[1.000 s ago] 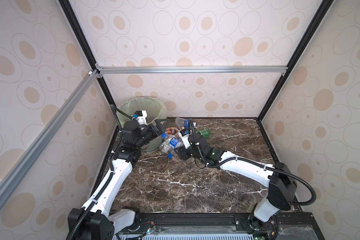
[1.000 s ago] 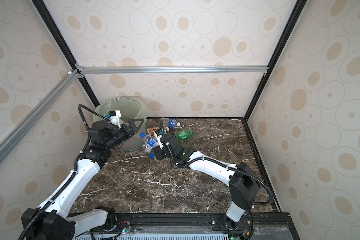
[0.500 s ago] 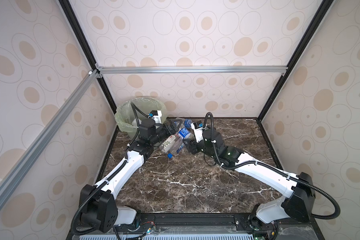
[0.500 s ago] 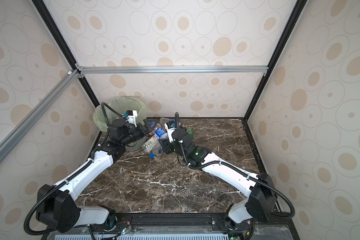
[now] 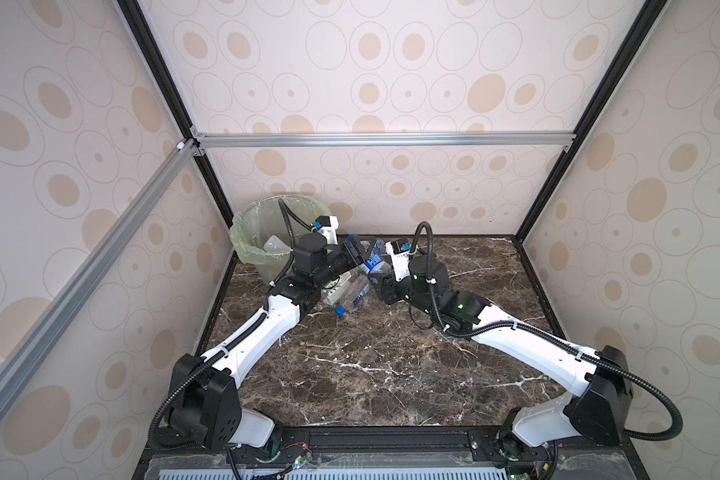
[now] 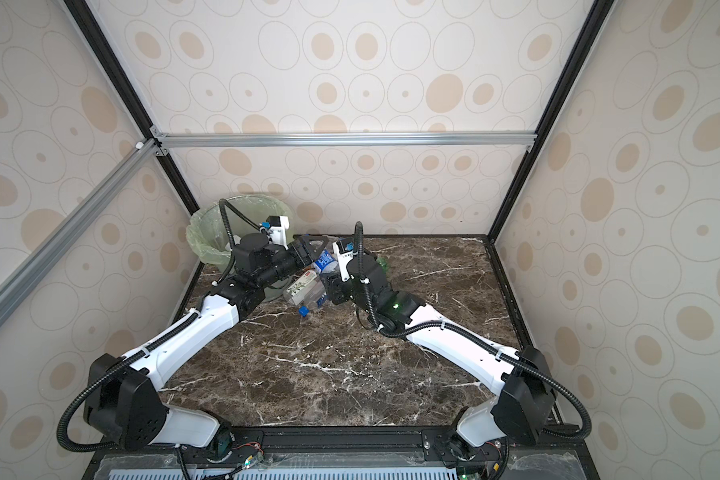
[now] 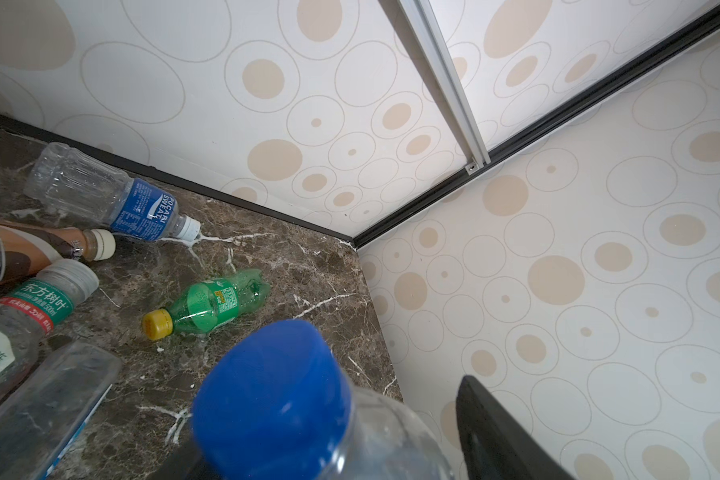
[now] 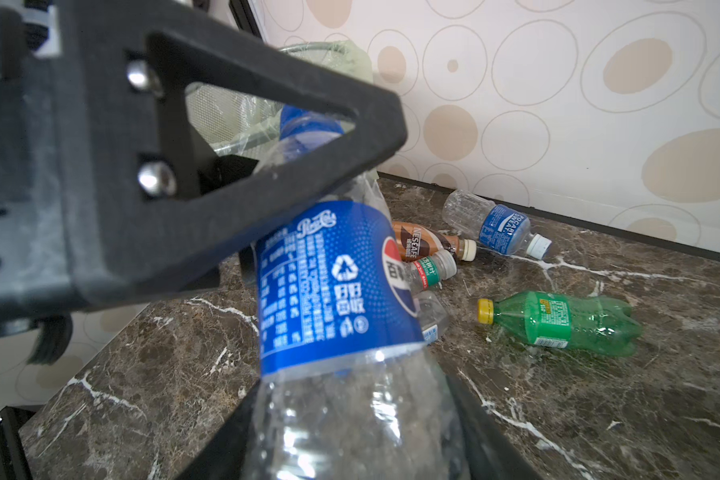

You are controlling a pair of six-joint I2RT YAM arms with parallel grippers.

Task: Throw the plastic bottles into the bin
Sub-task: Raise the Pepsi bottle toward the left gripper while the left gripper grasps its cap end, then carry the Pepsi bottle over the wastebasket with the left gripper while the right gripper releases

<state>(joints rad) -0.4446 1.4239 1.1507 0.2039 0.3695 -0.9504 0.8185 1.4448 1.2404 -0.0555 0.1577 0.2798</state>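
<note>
My right gripper (image 8: 350, 432) is shut on the clear lower body of a blue-labelled Pepsi bottle (image 8: 329, 282), held off the table beside the bin (image 5: 246, 249). My left gripper (image 5: 360, 249) straddles that bottle's neck, its blue cap (image 7: 271, 386) between the jaws. One finger (image 7: 487, 424) stands apart from the bottle, so the gripper is open. On the table lie a green bottle (image 7: 213, 303), a Pocari Sweat bottle (image 7: 109, 195), a brown Nescafe bottle (image 7: 26, 249) and a green-and-white-labelled one (image 7: 38, 303). A clear bottle (image 5: 275, 245) lies in the bin.
More clear bottles (image 5: 346, 291), one with a blue cap (image 5: 340, 311), lie under the two grippers. The bin stands in the back left corner against the walls. A black frame edges the marble table (image 5: 371, 374).
My right gripper has lifted the Pepsi bottle from the pile and carried it back. My left gripper has swung from the bin to the bottle's neck, and its jaws have narrowed.
</note>
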